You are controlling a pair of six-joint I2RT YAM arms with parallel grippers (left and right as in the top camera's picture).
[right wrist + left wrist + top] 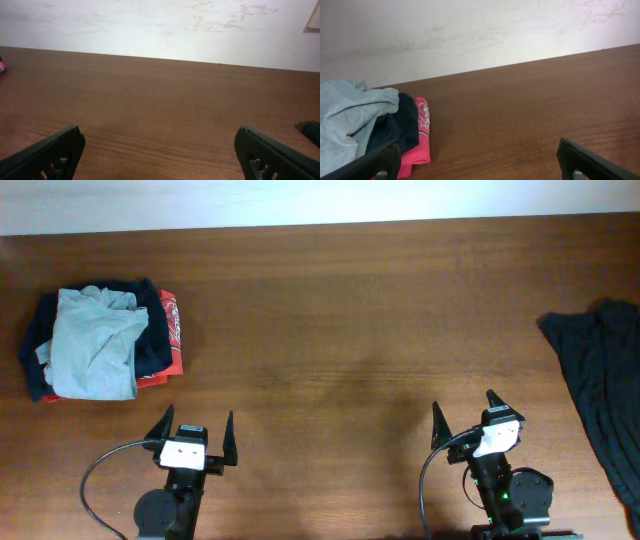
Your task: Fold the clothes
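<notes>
Black T-shirt lies along right side of the table.

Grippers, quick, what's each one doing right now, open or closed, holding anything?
The left gripper is open, holding nothing.
The right gripper is open, holding nothing.

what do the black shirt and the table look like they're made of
Black T-shirt: soft matte fabric, likely a cotton knit; it lies in limp folds without sheen. Table: wood or wood-look laminate, I cannot tell which; brown, fine grain lines, dull satin finish.
</notes>
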